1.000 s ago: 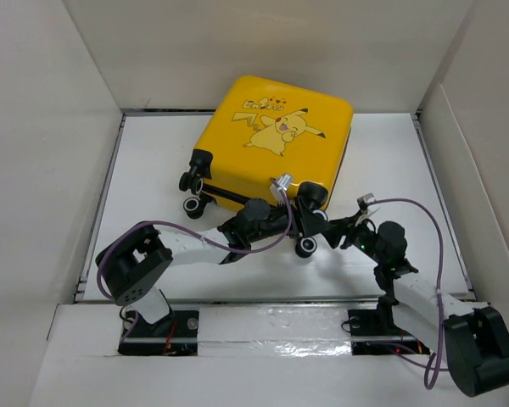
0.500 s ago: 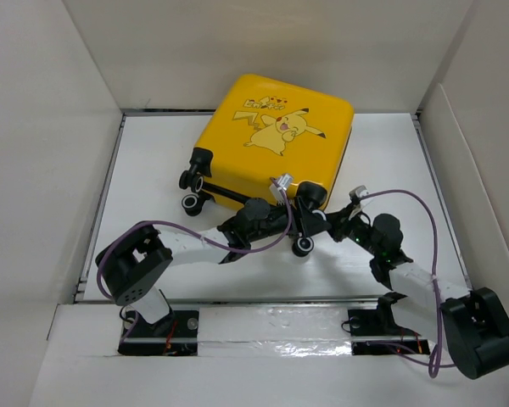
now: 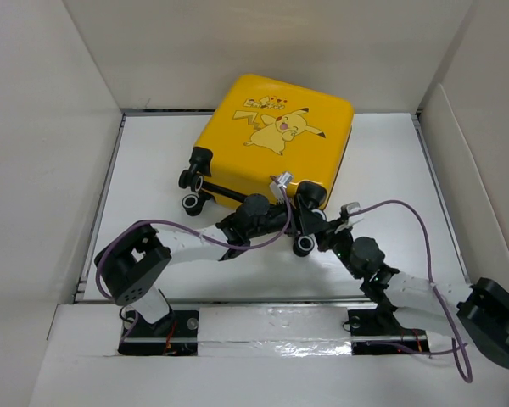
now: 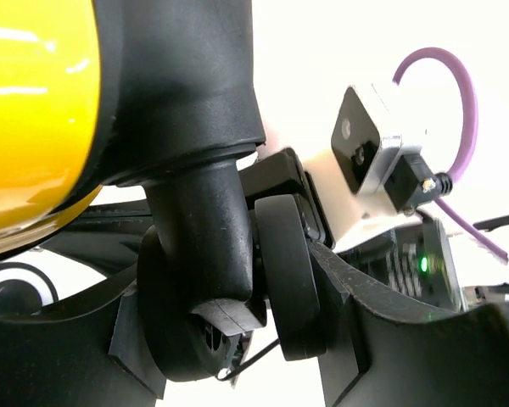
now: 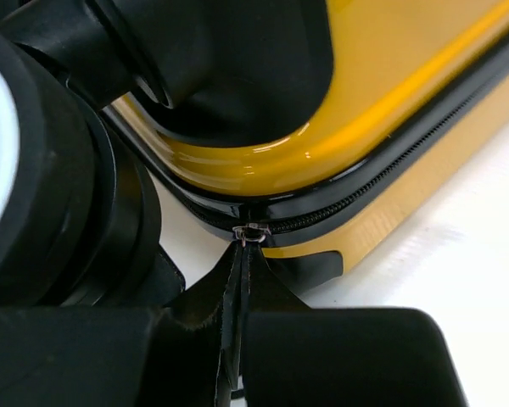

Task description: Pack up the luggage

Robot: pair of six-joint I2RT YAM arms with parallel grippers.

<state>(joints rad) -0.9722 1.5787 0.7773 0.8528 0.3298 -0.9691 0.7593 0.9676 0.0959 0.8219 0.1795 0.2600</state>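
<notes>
The luggage [image 3: 276, 140], a yellow hard-shell case with a Pikachu print, lies flat and zipped at the back middle of the table. My left gripper [image 3: 300, 222] is at its near right corner. In the left wrist view its jaws [image 4: 237, 339] are closed on either side of the black twin wheel [image 4: 284, 280] under the yellow shell [image 4: 25, 127]. My right gripper [image 3: 327, 236] is at that same corner. In the right wrist view it [image 5: 240, 339] is shut on the black zipper pull [image 5: 240, 271], which hangs from the slider on the zipper line of the shell [image 5: 365, 102].
Another pair of black wheels [image 3: 191, 202] sticks out at the case's near left corner. White walls [image 3: 59, 127] enclose the table on three sides. A raised ledge [image 3: 263, 318] runs along the near edge by the arm bases. The right arm's purple cable [image 3: 407, 212] loops above the table.
My right gripper has moved left to the case's near corner and shut on the zipper pull. The left gripper stayed on the wheel.
</notes>
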